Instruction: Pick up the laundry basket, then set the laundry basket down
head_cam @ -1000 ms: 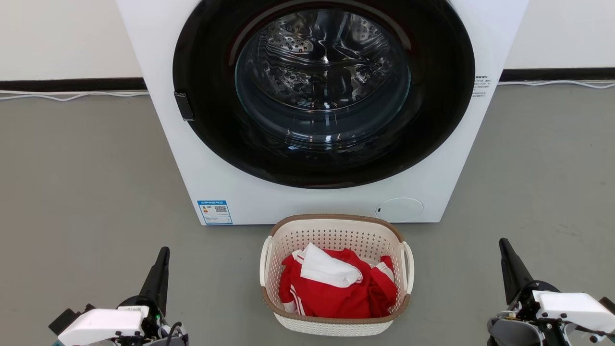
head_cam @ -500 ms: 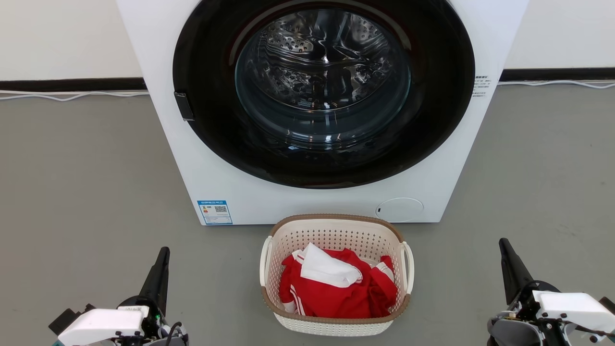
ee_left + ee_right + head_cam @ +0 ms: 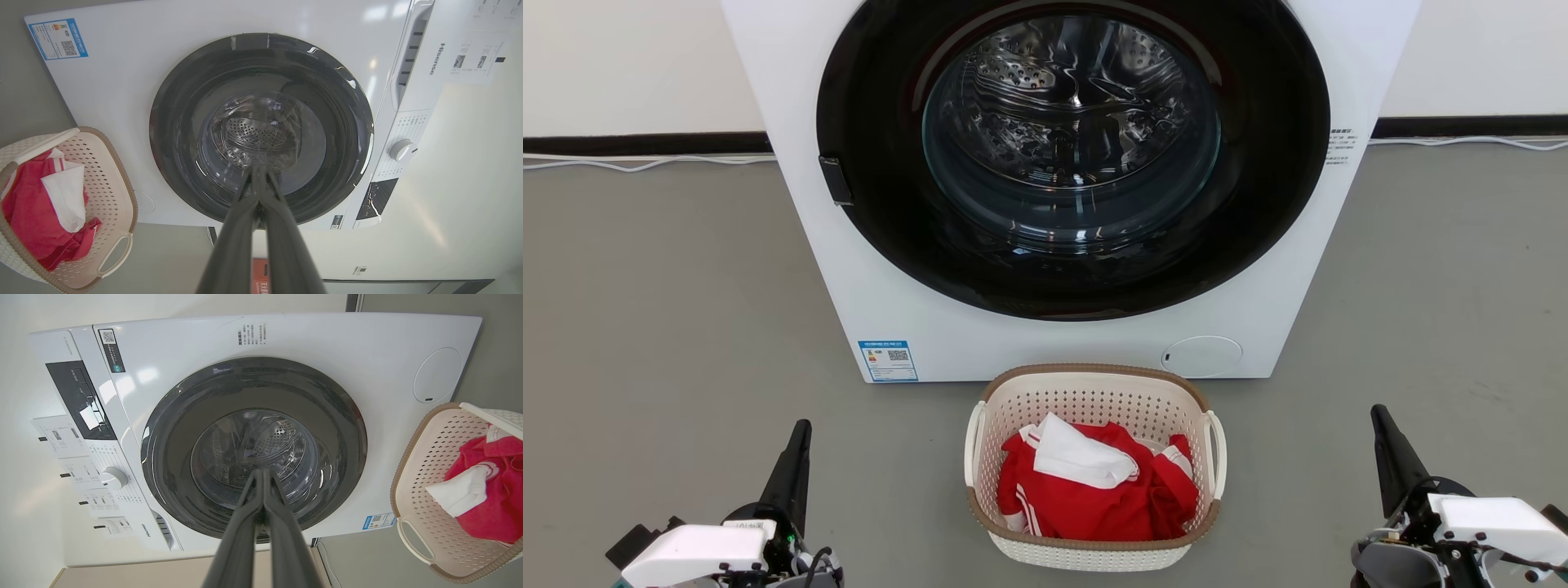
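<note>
grey floor (image 3: 670, 327); washing machine (image 3: 882, 278) stands just behind the laundry basket (image 3: 1086, 404).

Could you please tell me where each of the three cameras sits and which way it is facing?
Head view: on the head, looking forward and down at the laundry basket before the washing machine; left gripper lower left, right gripper lower right.
Left wrist view: on that wrist, looking along its shut fingers at the door.
Right wrist view: likewise, along its own shut fingers.
Shared: door and basket.
</note>
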Robot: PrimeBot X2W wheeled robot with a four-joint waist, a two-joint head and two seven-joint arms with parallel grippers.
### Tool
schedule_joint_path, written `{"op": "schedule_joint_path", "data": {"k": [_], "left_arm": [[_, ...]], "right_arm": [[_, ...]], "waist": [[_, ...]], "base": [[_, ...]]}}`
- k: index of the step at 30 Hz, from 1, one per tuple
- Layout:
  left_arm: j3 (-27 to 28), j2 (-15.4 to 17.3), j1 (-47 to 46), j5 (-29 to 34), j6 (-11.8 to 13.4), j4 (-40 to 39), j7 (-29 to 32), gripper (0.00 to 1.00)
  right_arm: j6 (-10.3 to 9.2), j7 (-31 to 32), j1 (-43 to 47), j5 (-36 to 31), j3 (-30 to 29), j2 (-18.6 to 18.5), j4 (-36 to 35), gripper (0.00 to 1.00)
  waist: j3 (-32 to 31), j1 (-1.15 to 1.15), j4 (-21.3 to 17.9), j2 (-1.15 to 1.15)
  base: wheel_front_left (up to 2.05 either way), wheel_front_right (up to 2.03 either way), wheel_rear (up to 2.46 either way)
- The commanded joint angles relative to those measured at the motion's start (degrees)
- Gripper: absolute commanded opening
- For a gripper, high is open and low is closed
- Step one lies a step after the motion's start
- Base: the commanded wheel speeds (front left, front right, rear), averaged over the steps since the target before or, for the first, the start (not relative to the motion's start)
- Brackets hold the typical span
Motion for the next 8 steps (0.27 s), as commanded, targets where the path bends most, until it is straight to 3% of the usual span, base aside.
{"op": "schedule_joint_path", "data": {"k": [1, 8], "left_arm": [[1.76, 0.6, -3.2, -0.28, -0.42, -1.65, 0.37, 0.0], [1.76, 0.6, -3.2, -0.28, -0.42, -1.65, 0.37, 0.0]], "right_arm": [[0.42, 0.45, -2.39, 0.35, 1.04, -0.26, -1.75, 0.0], [0.42, 0.45, -2.39, 0.36, 1.04, -0.26, -1.75, 0.0]], "waist": [[0.0, 0.0, 0.0, 0.0], [0.0, 0.0, 0.0, 0.0]], "base": [[0.0, 0.0, 0.0], [0.0, 0.0, 0.0]]}}
